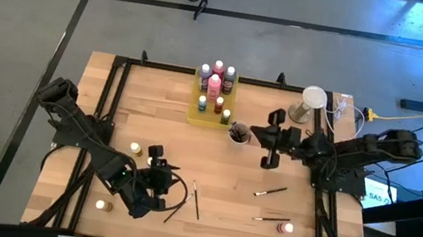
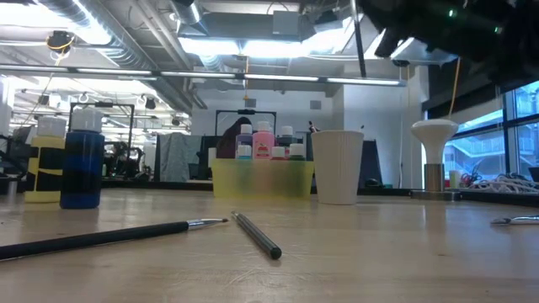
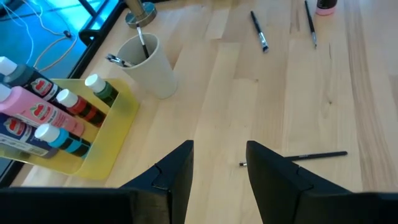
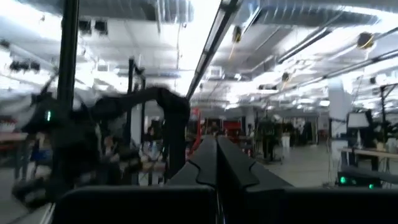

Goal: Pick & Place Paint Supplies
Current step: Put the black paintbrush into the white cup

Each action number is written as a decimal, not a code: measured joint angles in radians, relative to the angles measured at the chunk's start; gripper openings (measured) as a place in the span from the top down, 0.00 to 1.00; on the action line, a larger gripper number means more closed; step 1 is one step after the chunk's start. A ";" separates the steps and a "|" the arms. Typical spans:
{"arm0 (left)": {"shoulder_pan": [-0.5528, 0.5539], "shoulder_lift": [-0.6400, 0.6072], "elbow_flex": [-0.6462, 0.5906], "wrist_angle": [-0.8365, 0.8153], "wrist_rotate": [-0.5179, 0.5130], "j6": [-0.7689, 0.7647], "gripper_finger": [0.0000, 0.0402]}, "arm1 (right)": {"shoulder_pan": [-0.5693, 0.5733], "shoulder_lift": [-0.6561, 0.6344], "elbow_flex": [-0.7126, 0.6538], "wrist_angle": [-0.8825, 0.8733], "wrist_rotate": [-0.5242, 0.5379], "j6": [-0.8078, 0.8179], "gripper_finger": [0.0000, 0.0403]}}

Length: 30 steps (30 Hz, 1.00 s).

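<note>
Several paint bottles stand in the yellow tray (image 1: pixel 212 102) (image 3: pixel 93 143) at the table's far middle. Loose bottles stand on the table: a white-capped yellow one (image 1: pixel 135 149), another (image 1: pixel 101 205) and a pink one (image 1: pixel 288 227) (image 3: pixel 324 6). The pale cup (image 1: pixel 239 133) (image 3: pixel 149 62) holds a few brushes. Dark brushes lie flat on the wood: two at near middle (image 1: pixel 195 200) and two toward the right (image 1: pixel 270 192). My left gripper (image 1: pixel 157 156) (image 3: pixel 219 149) hovers open above the near-left table, with one brush (image 3: pixel 295 157) lying just beyond its fingers. My right gripper (image 1: pixel 258 133) (image 4: pixel 216 155) is shut, tilted upward beside the cup's right.
A white mushroom-shaped stand (image 1: pixel 311 100) (image 2: pixel 434 151) and cables sit at the far right corner. In the low view a blue bottle (image 2: pixel 82 168) and a yellow one (image 2: pixel 46 160) stand at the left. Bare wood lies between the tray and the near brushes.
</note>
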 joint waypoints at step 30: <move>0.000 0.000 0.000 0.012 0.017 -0.017 0.64 | -0.238 0.322 0.044 0.087 -0.175 0.111 1.00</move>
